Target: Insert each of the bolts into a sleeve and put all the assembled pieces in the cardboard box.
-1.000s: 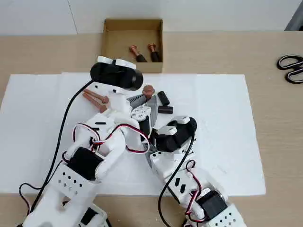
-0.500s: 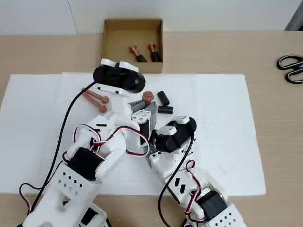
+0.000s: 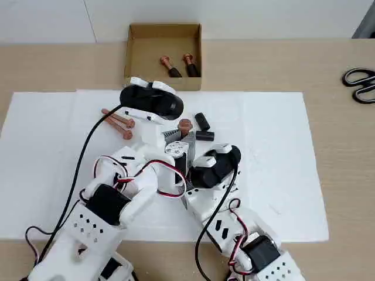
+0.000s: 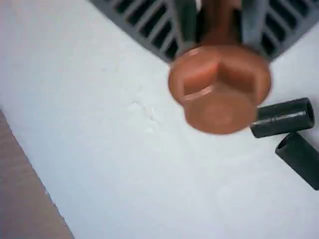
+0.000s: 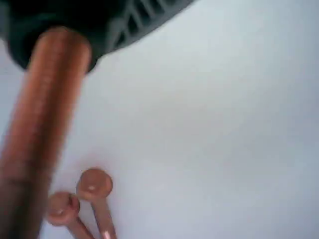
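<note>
The left tool [image 4: 217, 22] was clamped on the bolt [image 4: 219, 89] just behind its hexagonal head, with a ribbed grey jaw on each side of the shaft. From above, the bolt was held over the middle of the white sheet [image 3: 275, 164]. Its head was turned toward the far edge of the desk [image 3: 328, 64] and its shaft ran back toward the near edge, where the right tool [image 5: 84, 30] met it.

In the right wrist view the threaded shaft ran straight into a dark, round-ended shape at that tool. I judged this to be a sleeve set on the shaft's tip, in line with the bolt's long axis. Whether the right tool was open or closed on it could not be told. The coming move looked to turn on that shared axis: the two tools would have to press toward each other along the shaft, without tilt, to seat the piece.

The left arm was bent over from the near left corner, its wrist on the far side of the bolt. The right arm came up from the near edge, low and folded. Two loose sleeves [image 3: 205, 136] lay just beside the held bolt toward the right edge, and two loose bolts [image 3: 120, 119] lay toward the left edge. The cardboard box [image 3: 164, 27], holding two assembled pieces [image 3: 190, 65], stood farther off toward the far edge.
</note>
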`<state>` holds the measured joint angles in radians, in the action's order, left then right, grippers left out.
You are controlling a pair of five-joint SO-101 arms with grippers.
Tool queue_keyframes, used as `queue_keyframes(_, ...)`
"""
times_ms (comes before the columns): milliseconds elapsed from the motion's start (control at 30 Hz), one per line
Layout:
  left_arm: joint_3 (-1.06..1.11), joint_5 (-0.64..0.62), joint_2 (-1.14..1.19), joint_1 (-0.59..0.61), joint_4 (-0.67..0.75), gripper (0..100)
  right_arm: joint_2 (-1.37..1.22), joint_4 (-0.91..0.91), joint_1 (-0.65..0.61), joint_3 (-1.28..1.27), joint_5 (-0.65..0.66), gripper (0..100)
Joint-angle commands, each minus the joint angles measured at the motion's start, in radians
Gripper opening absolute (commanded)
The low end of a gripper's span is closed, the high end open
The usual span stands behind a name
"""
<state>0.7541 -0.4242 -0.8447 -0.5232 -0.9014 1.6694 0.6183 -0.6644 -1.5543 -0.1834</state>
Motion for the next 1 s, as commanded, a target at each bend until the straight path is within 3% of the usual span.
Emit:
queue_keyframes(0, 0.008, 0.002, -0.02, -0.011, -0.009, 1, 0.018, -0.024, 0.012, 0.017, -0.003, 3.2)
queue_keyframes(467, 0.056, 0.015, -0.021, 0.023, 0.071, 1, 0.018, -0.022, 0.016, 0.02, -0.003, 3.2)
queue_keyframes(967, 0.053, 0.066, -0.031, -0.005, -0.009, 1, 0.018, -0.022, 0.016, 0.02, -0.003, 3.2)
